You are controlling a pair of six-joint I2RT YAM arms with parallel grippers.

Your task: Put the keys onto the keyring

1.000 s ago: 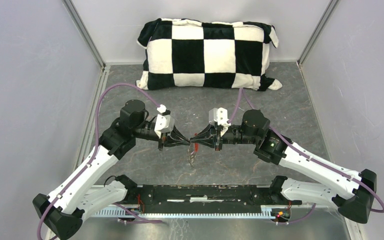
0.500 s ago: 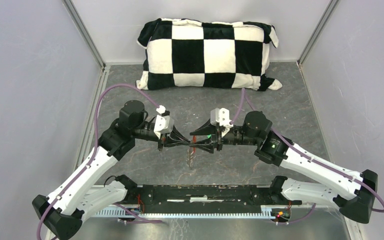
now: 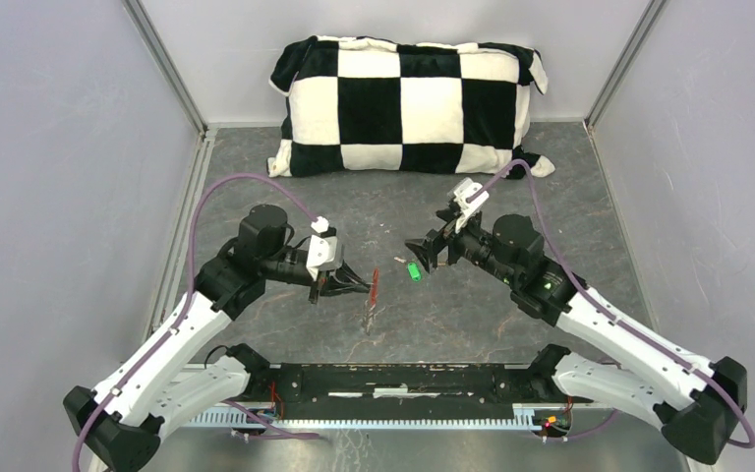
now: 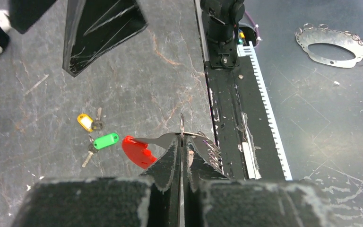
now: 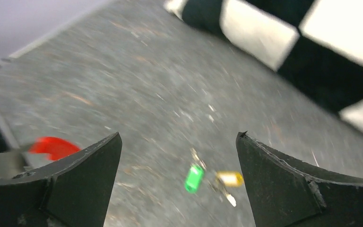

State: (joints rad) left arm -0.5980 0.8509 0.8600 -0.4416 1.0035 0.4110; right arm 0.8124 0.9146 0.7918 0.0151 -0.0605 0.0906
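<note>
My left gripper [image 3: 362, 286] is shut on the keyring [image 4: 181, 128], pinching the thin silver ring edge-on between its fingertips [image 4: 172, 156]. The ring's red tag [image 4: 137, 150] hangs beside the fingers, well above the table. Both keys lie on the grey table: the green-headed key [image 3: 413, 271] and the yellow-headed key [image 4: 85, 121] close beside it. My right gripper [image 3: 423, 254] hovers over them, open and empty; its wrist view shows the green key [image 5: 194, 178] and the yellow key [image 5: 229, 178] between its spread fingers [image 5: 90, 175], with the red tag [image 5: 52, 146] at left.
A black-and-white checkered pillow [image 3: 408, 103] lies against the back wall. Grey walls close in the left and right sides. The arms' black base rail [image 3: 403, 379] runs along the near edge. A perforated metal plate [image 4: 331, 40] lies beyond that rail.
My right gripper has opened wide and pulled back and to the right, away from the left gripper. The green key is now on the table. The left gripper still holds the keyring.
</note>
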